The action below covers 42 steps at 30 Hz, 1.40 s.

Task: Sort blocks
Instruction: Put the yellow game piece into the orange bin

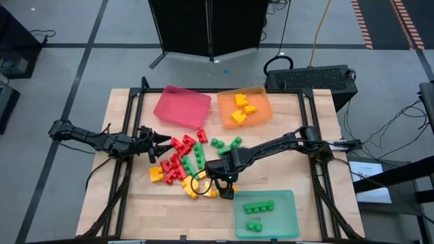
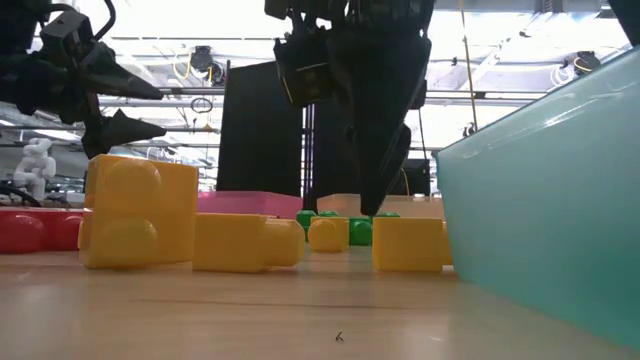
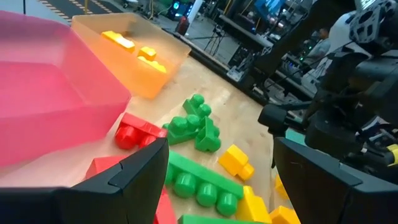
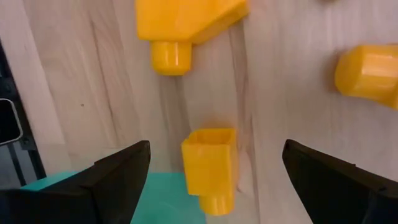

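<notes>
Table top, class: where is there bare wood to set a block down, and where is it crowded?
Bare wood lies between the green tray and the table's left edge, and right of the orange tray. The mixed pile mid-table is crowded, both grippers working there.

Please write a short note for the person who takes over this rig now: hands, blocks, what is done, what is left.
Left hand: open, empty, at the pile's left edge.
Right hand: open, empty, above a small yellow block beside the green tray.
Done: some yellow blocks in the orange tray, green blocks in the green tray.
Left: red tray has no blocks; mixed pile of red, yellow and green remains mid-table.
</notes>
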{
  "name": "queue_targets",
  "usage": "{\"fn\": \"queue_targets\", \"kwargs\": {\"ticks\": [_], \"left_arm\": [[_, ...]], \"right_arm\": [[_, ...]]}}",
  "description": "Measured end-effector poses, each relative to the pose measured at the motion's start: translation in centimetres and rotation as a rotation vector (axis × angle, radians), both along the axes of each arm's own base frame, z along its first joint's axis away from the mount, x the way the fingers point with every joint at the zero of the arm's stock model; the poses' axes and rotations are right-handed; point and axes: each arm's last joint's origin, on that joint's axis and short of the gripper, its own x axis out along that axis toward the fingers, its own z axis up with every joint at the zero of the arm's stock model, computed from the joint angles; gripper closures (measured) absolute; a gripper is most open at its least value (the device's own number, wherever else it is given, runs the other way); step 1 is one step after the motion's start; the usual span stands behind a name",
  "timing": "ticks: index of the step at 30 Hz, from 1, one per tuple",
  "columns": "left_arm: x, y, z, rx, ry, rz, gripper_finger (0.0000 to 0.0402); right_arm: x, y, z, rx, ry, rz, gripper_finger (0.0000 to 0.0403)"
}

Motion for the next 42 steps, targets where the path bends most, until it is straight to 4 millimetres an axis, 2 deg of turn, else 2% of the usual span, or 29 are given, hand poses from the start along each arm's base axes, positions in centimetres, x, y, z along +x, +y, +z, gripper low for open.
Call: {"fn": "queue_targets", "kwargs": {"ticks": [31,42], "left_arm": [[0.0,0.0,-0.1,0.004,0.013,0.001,0.011],[0.0,0.0,-0.2,0.01,0.021,0.0,0.011]], "right_arm": [[-0.2,0.3,-0.6,-0.012,0.012,0.001,0.0058],[-0.2,0.5,-2.3,-0.015,0.082,-0.004,0.0059]]}}
